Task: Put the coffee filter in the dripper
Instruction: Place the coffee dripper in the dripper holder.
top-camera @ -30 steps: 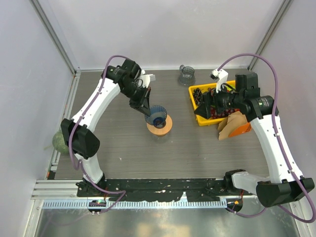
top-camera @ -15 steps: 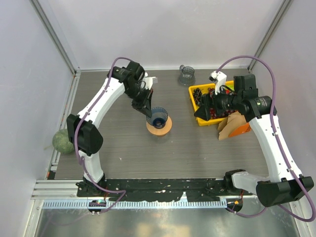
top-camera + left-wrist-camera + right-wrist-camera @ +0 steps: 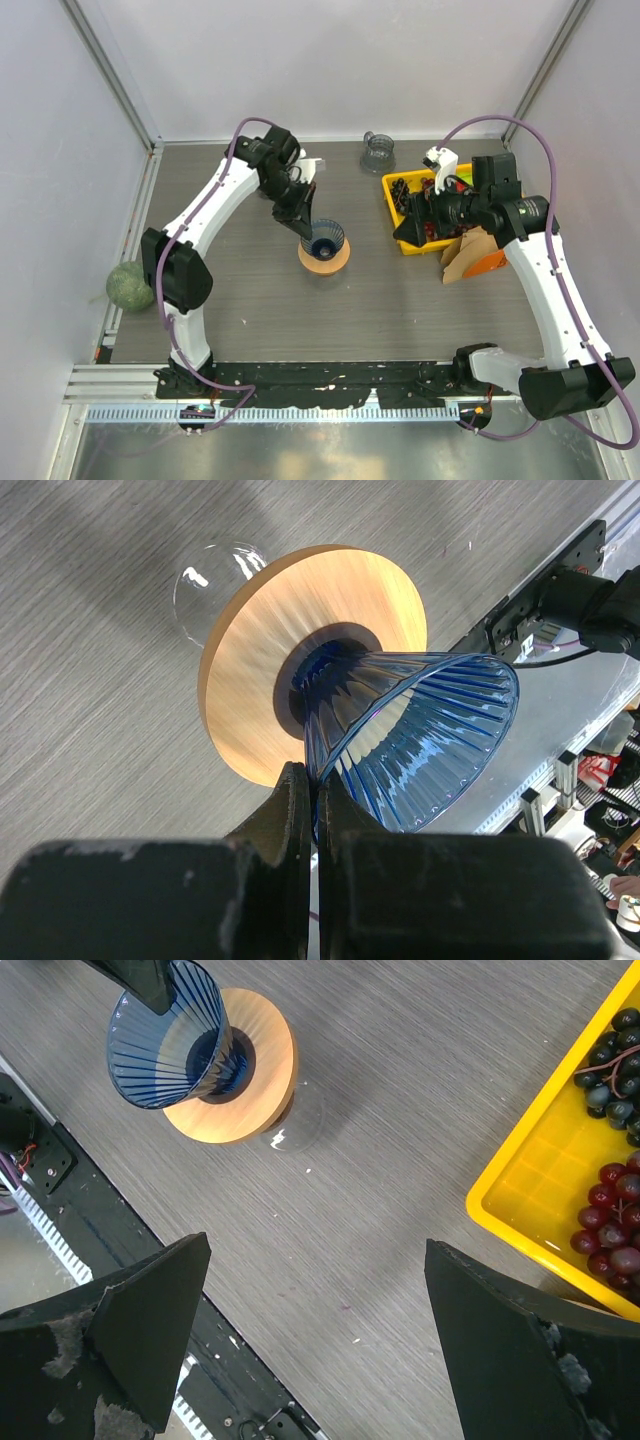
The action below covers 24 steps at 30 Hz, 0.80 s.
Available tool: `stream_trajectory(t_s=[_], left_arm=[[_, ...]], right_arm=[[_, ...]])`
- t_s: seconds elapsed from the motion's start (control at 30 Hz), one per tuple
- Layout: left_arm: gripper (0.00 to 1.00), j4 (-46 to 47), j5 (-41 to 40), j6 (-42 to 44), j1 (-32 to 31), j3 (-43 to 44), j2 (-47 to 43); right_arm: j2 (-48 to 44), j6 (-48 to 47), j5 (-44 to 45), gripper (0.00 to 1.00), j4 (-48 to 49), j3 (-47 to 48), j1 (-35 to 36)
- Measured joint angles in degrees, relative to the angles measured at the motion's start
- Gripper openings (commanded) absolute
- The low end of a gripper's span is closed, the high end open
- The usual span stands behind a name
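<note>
Since the earlier frames the left arm [image 3: 215, 200] has swung its elbow toward 3 o'clock in the overhead view, while the dripper's wooden base [image 3: 323, 259] has stayed where it was; the right arm [image 3: 545, 270] has hardly stirred.

We see the left gripper [image 3: 312, 780] pinched tight on the near rim of the blue ribbed cone, one finger on each side of the wall; the cone's mouth tips away from the wrist, so the dripper is steadied rather than free-standing.

The right gripper [image 3: 318, 1245] has its jaws spread wide with nothing between them; it hangs over the bare table [image 3: 400, 300] at the 9 o'clock edge of the yellow tray [image 3: 388, 200].

The coffee filter [image 3: 462, 258] is the brown paper leaning against the orange holder [image 3: 490, 262], at about 4 o'clock from the right gripper and near it, partly tucked under that arm's wrist; from the dripper it lies at roughly 3 o'clock, well apart, with the tray's corner between.

We judge the right arm much the nearer, and the only free one; its jaws point toward 9 o'clock, away from the paper, so we expect it must draw back and turn toward 4 o'clock first. The filter seems to run from 1 o'clock down to 7 o'clock; which edge is its open one we cannot tell.
</note>
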Motion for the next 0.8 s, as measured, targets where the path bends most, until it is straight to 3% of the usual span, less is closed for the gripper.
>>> stream_trajectory(t_s=[0.13,0.33,0.5,0.57,0.6,0.63,0.67,0.8], left_arm=[[0.00,0.0,0.0,0.0,0.0,0.0,0.0],[0.20,0.2,-0.7,0.2,0.0,0.0,0.0],[0.53,0.2,-0.7,0.3,0.0,0.0,0.0],[0.72,0.2,-0.5,0.6,0.0,0.0,0.0],[0.87,0.2,-0.4,0.4,0.1,0.0,-0.1],[0.90,0.3,-0.4,0.4,0.4,0.0,-0.3],[0.99,0.6,-0.2,0.8,0.7,-0.2,-0.8],[0.99,4.1,2.3,1.1,4.1,-5.6,-7.3]], right_arm=[[-0.2,0.0,0.0,0.95,0.0,-0.3,0.0],[-0.2,0.0,0.0,0.95,0.0,-0.3,0.0],[-0.2,0.2,0.0,0.96,0.0,-0.3,0.0],[-0.2,0.2,-0.1,0.96,0.0,-0.3,0.0],[-0.1,0.2,-0.2,0.95,0.0,-0.3,0.0],[-0.1,0.3,-0.3,0.95,0.0,-0.3,0.0],[0.0,0.4,-0.6,0.95,0.0,-0.2,0.0],[1.3,1.4,-2.5,0.96,1.2,0.0,0.0]])
